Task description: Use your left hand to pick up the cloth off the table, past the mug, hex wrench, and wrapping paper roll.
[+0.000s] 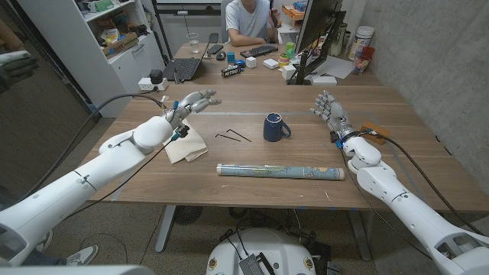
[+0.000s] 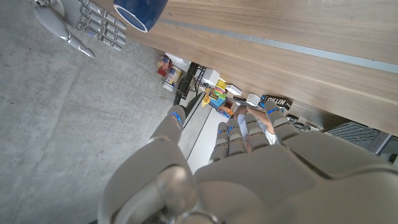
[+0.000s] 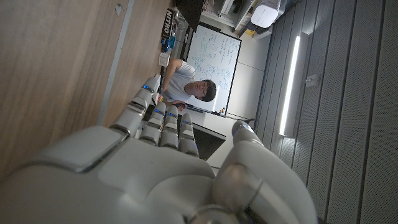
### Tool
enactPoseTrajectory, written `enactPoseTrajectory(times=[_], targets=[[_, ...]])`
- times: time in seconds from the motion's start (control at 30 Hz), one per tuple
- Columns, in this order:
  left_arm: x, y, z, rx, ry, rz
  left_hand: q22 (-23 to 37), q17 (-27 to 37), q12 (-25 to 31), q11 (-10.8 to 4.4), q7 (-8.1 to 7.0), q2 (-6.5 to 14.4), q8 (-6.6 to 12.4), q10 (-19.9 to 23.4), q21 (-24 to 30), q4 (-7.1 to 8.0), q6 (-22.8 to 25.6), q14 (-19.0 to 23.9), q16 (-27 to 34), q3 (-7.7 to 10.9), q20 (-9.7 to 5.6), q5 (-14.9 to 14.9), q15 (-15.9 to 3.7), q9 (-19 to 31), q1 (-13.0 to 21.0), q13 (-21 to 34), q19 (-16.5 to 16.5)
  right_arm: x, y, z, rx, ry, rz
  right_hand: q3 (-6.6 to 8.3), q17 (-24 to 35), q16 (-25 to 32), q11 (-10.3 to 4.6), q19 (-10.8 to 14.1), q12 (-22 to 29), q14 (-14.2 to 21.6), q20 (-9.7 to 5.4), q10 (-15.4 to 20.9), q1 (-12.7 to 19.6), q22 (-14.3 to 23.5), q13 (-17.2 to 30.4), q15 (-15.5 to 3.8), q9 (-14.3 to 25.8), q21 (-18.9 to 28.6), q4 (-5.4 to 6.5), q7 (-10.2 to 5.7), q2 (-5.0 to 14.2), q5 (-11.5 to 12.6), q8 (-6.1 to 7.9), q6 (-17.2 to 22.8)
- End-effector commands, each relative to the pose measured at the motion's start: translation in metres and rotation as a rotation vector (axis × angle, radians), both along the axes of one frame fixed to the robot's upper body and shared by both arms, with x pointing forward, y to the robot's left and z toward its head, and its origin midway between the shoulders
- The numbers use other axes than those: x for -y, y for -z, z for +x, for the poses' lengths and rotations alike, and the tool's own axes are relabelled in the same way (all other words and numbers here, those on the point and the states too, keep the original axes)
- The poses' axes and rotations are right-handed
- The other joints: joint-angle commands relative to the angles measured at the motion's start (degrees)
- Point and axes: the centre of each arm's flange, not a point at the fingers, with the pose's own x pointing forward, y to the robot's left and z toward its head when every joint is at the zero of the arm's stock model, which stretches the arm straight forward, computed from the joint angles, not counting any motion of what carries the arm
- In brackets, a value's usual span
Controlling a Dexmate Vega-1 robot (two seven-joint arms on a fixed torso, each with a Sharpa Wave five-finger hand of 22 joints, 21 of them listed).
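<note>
Right now my left hand (image 1: pixel 191 102) hangs above the table with its fingers spread apart, and it holds nothing. It sits at the far left, just past the cloth (image 1: pixel 186 144). The cloth lies flat on the wooden table (image 1: pixel 252 195), crumpled a bit, under my left wrist and a little nearer to me than my fingers.

To the right of the cloth lie two hex wrenches (image 1: pixel 233 137), then the mug (image 1: pixel 275 127) — dark blue, standing upright. The wrapping paper roll (image 1: pixel 280 171) lies across the near side of the table.

My right hand (image 1: pixel 329 109) stands up on the far right with its fingers open and nothing in it.

I think I am at the reaching step, and the grab is not done yet. Next I would need to pull my left hand back a little, bring it down onto the cloth, and close my fingers on a fold — then lift.
</note>
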Motion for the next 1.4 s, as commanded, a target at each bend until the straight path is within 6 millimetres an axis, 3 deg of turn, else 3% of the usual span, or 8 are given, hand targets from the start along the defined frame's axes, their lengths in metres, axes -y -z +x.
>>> enactPoseTrajectory(times=[0.03, 0.33, 0.57, 1.4], targets=[[0.025, -0.009, 0.012, 0.020, 0.043, 0.133, 0.3, 0.1, 0.4, -0.46, 0.02, 0.0, 0.58, 0.5, -0.1, 0.11, 0.4, 0.7, 0.6, 0.29, -0.02, 0.1, 0.09, 0.2, 1.1, 0.2, 0.7, -0.001, 0.007, -0.006, -0.024, 0.026, -0.005, 0.10, 0.0, 0.3, 0.15, 0.2, 0.2, 0.5, 0.46, 0.6, -0.3, 0.2, 0.1, -0.22, 0.2, 0.3, -0.26, -0.01, 0.14, 0.4, 0.54, 0.5], [0.027, -0.013, 0.015, 0.025, 0.021, 0.262, 0.3, 0.1, 0.5, -0.53, -0.09, -0.1, 0.59, 0.6, -0.3, 0.19, 0.5, 0.9, 0.6, 0.28, 0.11, 0.1, -0.03, 0.2, 2.0, 0.2, 1.0, -0.006, 0.010, -0.012, -0.021, 0.047, 0.007, 0.08, -0.1, 0.3, 0.08, 0.2, 0.2, 0.6, 0.48, 0.6, -0.4, 0.2, 0.1, -0.21, 0.2, 0.3, -0.33, -0.08, 0.12, 0.4, 0.52, 0.6], [0.028, -0.017, 0.005, 0.043, -0.011, 0.414, 0.3, 0.1, 0.4, -0.86, -0.33, 0.0, 0.42, 0.2, -0.4, 0.05, 0.0, 1.1, 0.5, 0.58, 0.57, 0.1, -0.26, 0.2, 3.6, 0.2, 1.7, -0.010, 0.007, -0.017, -0.011, 0.066, 0.018, 0.09, -0.1, 0.3, 0.10, 0.2, 0.2, 0.5, 0.49, 0.6, -0.4, 0.2, 0.1, -0.26, 0.2, 0.3, -0.38, -0.11, 0.14, 0.4, 0.51, 0.6], [-0.003, -0.006, -0.025, 0.043, -0.021, 0.695, 0.4, 0.1, 0.3, -1.37, -1.03, -0.7, 0.23, -0.6, -0.9, -0.31, -1.5, 2.2, 0.6, 1.53, 0.78, -0.1, -0.54, 0.4, 9.0, 0.4, 3.1, -0.041, 0.013, -0.027, 0.003, 0.104, 0.044, 0.07, -0.2, 0.3, 0.02, 0.0, 0.1, 0.6, 0.64, 0.6, -0.6, 0.2, 0.1, -0.24, 0.2, 0.3, -0.50, -0.36, 0.21, 0.5, 0.45, 0.5]])
